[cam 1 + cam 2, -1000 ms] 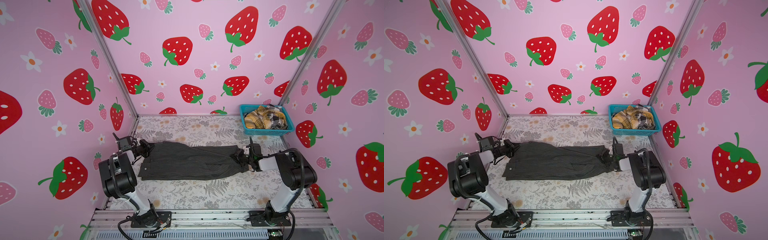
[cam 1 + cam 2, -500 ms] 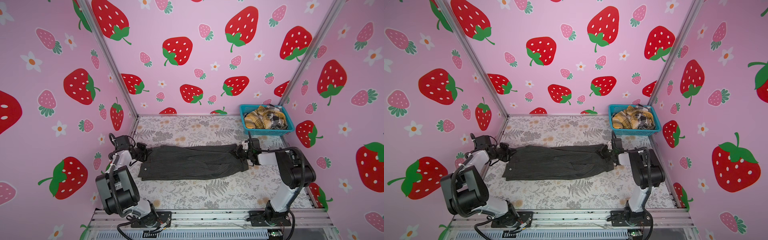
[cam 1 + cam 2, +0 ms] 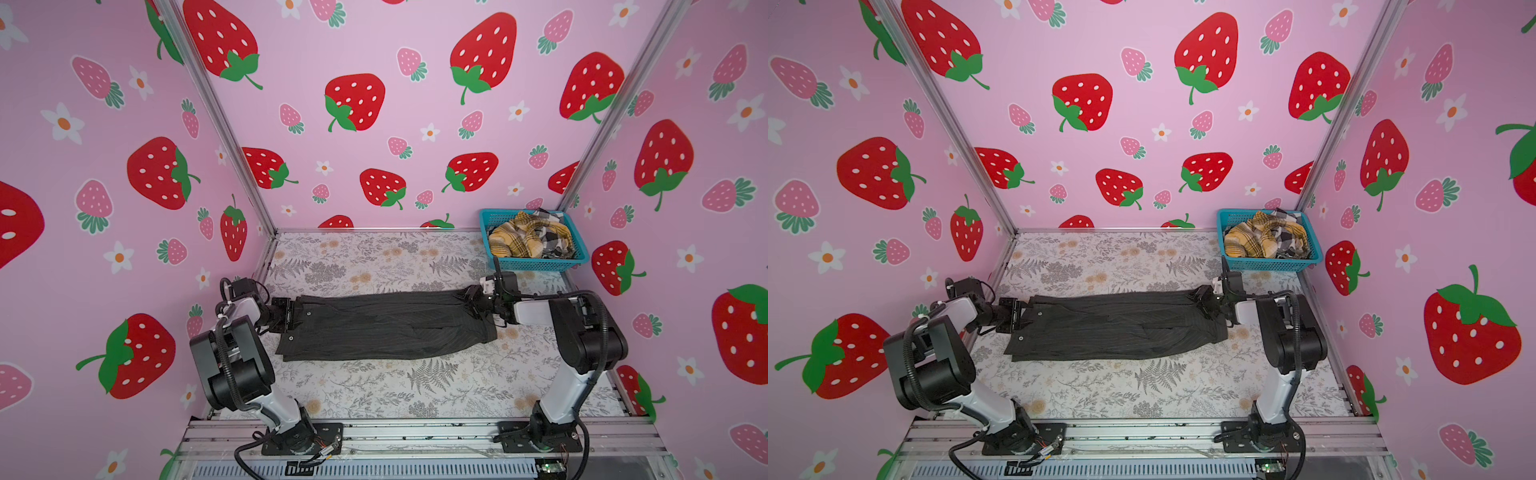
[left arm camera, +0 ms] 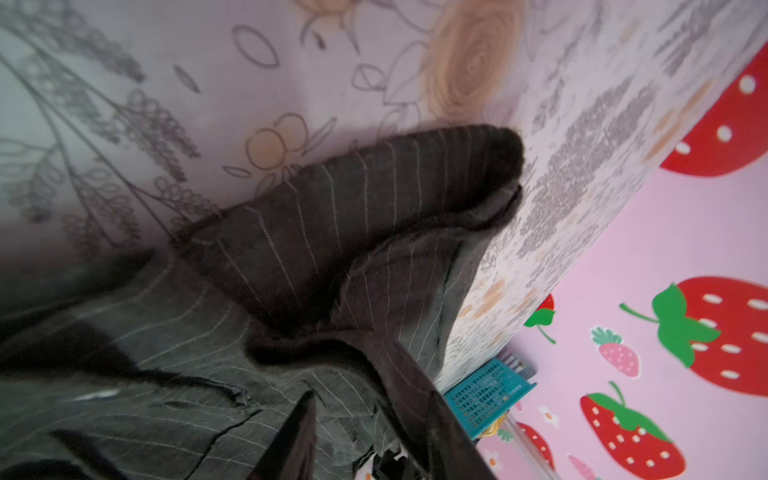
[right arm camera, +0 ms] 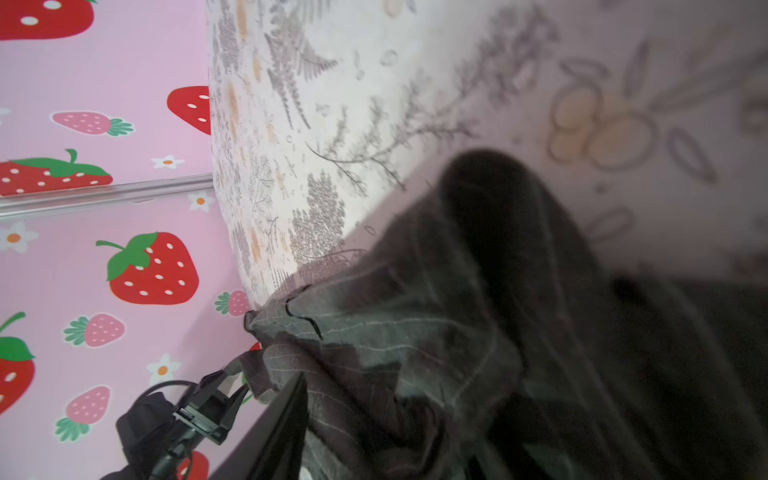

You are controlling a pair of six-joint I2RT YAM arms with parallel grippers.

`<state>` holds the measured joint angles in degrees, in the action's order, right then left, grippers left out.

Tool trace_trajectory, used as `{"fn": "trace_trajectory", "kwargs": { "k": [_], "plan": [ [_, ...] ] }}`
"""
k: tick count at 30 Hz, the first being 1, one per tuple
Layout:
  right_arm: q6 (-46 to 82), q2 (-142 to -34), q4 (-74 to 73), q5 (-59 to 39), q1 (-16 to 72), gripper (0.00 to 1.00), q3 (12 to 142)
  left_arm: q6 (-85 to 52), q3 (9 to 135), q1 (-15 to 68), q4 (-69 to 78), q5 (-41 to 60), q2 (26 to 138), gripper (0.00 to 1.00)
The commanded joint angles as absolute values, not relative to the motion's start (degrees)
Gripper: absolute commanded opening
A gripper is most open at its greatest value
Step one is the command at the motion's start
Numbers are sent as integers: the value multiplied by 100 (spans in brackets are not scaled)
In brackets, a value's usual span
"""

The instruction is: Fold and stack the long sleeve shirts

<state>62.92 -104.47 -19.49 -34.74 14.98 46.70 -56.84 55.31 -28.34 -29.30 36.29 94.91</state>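
Lying flat: pinstripe shirt; left gripper jaws parted at its end, right gripper (cloth-covered) can't tell.

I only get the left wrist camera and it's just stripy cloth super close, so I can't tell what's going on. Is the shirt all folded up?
Observer: Not into a bundle. The pinstriped shirt lies flat as one long band across the table.
Operator: Where's the other hand?
Observer: The right gripper sits at the band's far end, opposite the left gripper.
Operator: What's in that blue basket?
Observer: The basket holds a crumpled yellow plaid shirt and a black-white check shirt.
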Motion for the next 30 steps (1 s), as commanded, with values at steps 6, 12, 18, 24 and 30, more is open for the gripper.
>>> {"fn": "trace_trajectory", "kwargs": {
  "k": [6,12,18,24,30],
  "plan": [
    [4841,-9677,151,-3060,1487,83,5287,-5280,5979,-2865,-3347,3174,9063,69],
    [3827,-9343,1336,-2571,1600,70,5569,-4522,6580,-2913,-4459,2066,8426,70],
    [3239,-9622,1773,-2259,2242,47,6163,-4033,6397,-2735,-4360,2258,8334,73],
    [2813,-10429,1872,-2354,2792,19,6821,-3729,6653,-1863,-4178,2458,8762,28],
    [2666,-11100,2048,-2674,3100,10,7319,-4175,6143,-1247,-3226,2970,8989,0]
  ]
}}
